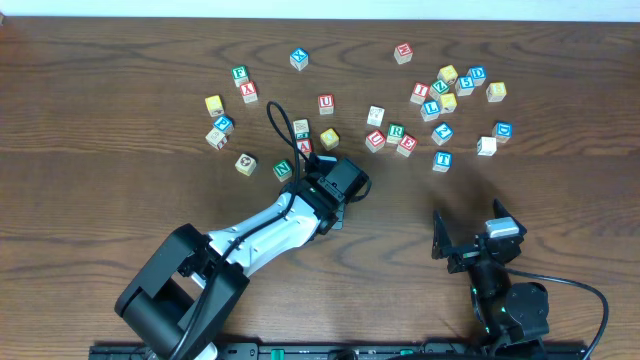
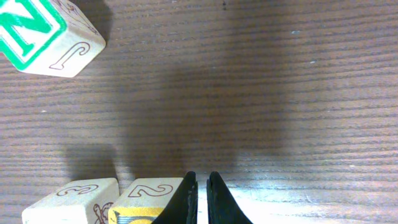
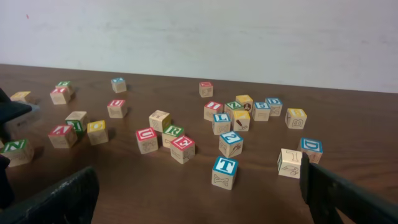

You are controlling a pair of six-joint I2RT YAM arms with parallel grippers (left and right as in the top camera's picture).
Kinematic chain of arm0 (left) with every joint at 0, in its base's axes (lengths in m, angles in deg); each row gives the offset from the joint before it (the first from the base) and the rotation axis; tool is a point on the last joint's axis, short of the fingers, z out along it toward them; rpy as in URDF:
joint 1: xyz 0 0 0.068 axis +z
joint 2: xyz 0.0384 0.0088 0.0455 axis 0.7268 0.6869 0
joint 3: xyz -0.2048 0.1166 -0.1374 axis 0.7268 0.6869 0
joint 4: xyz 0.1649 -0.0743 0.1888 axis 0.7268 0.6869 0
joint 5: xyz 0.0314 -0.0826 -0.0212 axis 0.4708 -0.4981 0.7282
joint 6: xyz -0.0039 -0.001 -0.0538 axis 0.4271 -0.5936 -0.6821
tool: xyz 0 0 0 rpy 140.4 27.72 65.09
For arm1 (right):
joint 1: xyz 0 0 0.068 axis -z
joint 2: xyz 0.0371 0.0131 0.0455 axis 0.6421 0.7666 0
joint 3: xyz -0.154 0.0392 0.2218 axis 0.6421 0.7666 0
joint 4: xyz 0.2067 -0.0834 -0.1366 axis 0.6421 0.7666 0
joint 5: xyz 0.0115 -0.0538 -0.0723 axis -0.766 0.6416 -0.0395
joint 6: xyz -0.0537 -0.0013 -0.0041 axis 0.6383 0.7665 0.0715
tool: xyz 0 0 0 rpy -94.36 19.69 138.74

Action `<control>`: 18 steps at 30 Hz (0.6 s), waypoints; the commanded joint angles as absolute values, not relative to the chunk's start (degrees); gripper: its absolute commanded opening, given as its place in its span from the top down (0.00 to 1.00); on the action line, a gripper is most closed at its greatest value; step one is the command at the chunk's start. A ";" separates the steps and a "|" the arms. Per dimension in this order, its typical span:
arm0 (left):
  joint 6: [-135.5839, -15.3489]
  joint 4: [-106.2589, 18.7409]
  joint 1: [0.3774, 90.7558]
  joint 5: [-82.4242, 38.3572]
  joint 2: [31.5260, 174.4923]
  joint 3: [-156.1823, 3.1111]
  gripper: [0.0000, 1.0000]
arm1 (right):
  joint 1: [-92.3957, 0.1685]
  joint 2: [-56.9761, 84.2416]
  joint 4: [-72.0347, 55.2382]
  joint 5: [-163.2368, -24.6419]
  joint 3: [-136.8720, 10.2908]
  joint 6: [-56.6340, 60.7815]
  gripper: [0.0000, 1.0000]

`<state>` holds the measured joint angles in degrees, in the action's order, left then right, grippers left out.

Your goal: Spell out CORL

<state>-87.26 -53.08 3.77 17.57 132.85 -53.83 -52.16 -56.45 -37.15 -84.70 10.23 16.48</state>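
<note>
the left gripper [image 2: 202, 182] is pinched shut with nothing between its fingers, tips down over bare wood of the table [image 1: 560, 200], near the middle. in its wrist view the green n cube [image 2: 31, 28] lies off to the upper left, and two cubes sit just beside the fingers at the bottom edge – both showing a 2 [image 2: 148, 198].

the right gripper [image 1: 470, 235] is spread wide and empty, well above the table at the near right, well apart from every cube.

the green r cube [image 1: 396, 131] sits between two red-lettered cubes right of centre. the blue l cube [image 1: 431, 108] is in the tight cluster further right, touching its neighbours. a yellow-topped cube [image 1: 329, 138] lies near the left gripper and a second yellow cube [image 1: 213, 104] far left – their letters are too small to read.
</note>
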 commanded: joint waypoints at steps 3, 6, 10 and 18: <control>-87.83 -52.62 3.83 18.80 132.96 -54.96 0.92 | -51.76 -56.76 -36.89 -84.99 10.29 16.89 0.01; -89.31 -52.25 3.83 19.95 132.96 -54.96 0.92 | -51.76 -56.76 -36.89 -84.99 10.29 16.89 0.01; -89.92 -51.70 3.83 20.26 132.96 -54.96 0.92 | -51.76 -56.76 -36.89 -84.99 10.27 16.89 0.01; -89.92 -51.62 3.83 20.26 132.96 -54.96 0.92 | -51.76 -56.76 -36.89 -84.99 10.29 16.89 0.01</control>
